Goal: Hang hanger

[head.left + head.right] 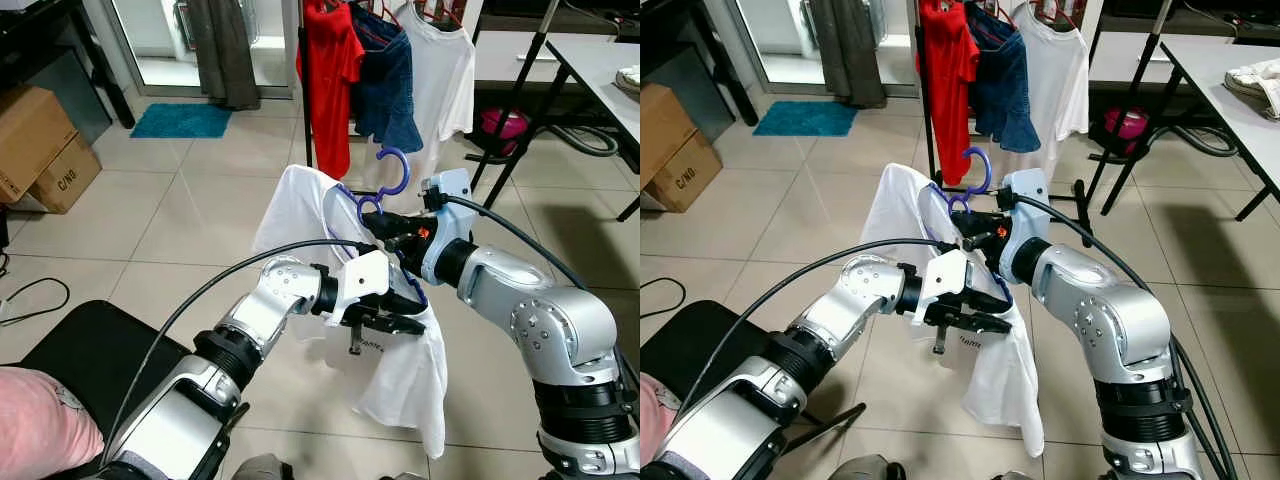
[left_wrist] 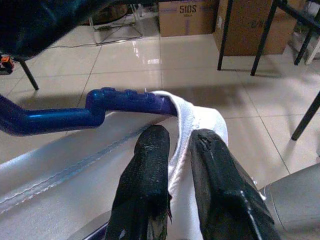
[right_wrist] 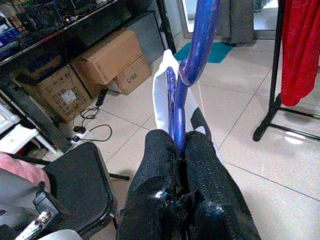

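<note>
Between right gripper (image 3: 179, 150) fingers, wrist view shows blue hanger (image 3: 192, 70) clamped.

Blue plastic hanger (image 1: 385, 185) — hook upright, a white T-shirt (image 1: 400, 370) draped on it.

Tiled floor (image 1: 180, 200) (teal mat (image 1: 182, 120), boxes (image 1: 40, 145))

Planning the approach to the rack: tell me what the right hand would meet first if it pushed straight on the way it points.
Probably the white T-shirt on the hanger. The right hand, shut on the blue hanger, points roughly that way, though depth is hard to judge.
</note>
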`<state>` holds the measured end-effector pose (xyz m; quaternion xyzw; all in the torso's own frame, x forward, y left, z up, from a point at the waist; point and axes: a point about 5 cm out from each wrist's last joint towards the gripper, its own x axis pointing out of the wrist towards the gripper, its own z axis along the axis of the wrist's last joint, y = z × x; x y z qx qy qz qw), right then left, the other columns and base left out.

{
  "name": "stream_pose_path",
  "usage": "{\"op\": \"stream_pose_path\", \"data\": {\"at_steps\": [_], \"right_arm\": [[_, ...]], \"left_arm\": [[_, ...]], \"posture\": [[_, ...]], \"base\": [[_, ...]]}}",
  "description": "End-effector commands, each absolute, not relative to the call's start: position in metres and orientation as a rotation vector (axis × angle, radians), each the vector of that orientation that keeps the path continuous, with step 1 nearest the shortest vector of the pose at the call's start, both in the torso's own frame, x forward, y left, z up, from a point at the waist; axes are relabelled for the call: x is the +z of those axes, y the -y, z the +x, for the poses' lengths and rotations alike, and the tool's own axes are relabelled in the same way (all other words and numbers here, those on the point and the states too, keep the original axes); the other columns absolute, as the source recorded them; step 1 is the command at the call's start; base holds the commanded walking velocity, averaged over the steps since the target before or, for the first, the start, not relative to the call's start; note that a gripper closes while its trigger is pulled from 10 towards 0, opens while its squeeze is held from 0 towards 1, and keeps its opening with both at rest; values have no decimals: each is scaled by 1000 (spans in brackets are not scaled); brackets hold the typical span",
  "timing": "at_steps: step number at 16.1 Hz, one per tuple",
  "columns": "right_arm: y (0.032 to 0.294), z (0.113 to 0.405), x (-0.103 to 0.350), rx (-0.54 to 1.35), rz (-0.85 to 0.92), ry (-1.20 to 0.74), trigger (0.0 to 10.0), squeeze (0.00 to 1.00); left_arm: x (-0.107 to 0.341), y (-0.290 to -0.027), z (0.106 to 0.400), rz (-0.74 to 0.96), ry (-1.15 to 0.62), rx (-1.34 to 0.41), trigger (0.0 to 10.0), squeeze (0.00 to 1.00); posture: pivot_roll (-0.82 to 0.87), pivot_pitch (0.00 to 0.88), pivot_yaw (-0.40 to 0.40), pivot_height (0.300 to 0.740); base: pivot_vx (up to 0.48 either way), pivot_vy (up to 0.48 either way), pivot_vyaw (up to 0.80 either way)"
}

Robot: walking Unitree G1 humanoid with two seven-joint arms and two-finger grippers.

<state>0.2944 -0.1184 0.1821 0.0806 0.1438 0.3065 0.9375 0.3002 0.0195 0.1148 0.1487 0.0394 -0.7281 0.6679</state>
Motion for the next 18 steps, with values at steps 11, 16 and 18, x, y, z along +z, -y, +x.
{"op": "stream_pose_path", "data": {"at_steps": [11, 16, 18], "right_arm": [[112, 293, 184, 659, 143, -278, 10000, 0], [118, 292, 162, 618, 100, -355, 10000, 0], [119, 291, 155, 611, 87, -373, 10000, 0]], "left_arm": [[125, -15, 299, 235, -36, -1623, 0, 0], [150, -14, 299, 244, 30, -1641, 0, 0], [148, -17, 297, 291, 5, -1647, 0, 0]], "posture": [[9, 28, 71, 740], [12, 33, 70, 740], [14, 34, 69, 740]], "base": [[0, 0, 0], [0, 0, 0], [0, 0, 0]]}}
